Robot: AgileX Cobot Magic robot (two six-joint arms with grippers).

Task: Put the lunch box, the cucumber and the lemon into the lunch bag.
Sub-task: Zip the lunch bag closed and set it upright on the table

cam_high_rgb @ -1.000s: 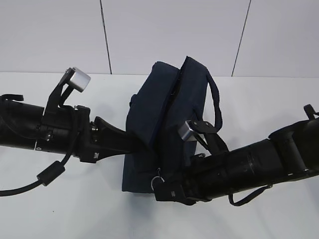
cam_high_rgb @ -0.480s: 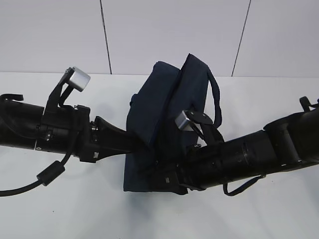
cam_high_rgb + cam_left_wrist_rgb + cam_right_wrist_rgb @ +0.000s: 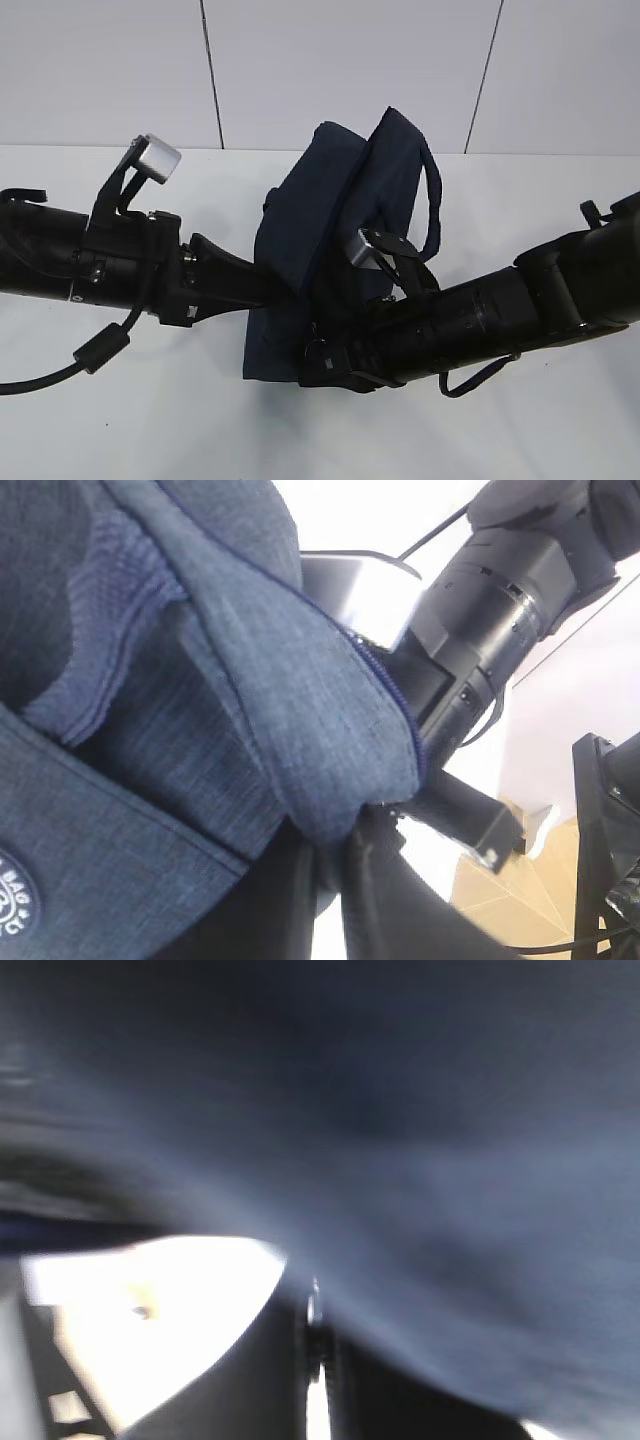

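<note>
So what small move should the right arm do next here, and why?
Probably pull the zipper further along the lunch bag. The left gripper pinches the fabric and braces the bag, and the right gripper sits shut at its lower front corner, where the seam looks closed. What it grips is hidden.

lunch bag [image 3: 320, 230]: boxy dark navy fabric, standing on the white counter [image 3: 150, 420], upper part leaning right
handle [image 3: 432, 205]: loop hanging at the bag's right side
zipper [image 3: 385, 685]: runs along the fabric edge
lunch box, cucumber, lemon: not visible
</note>
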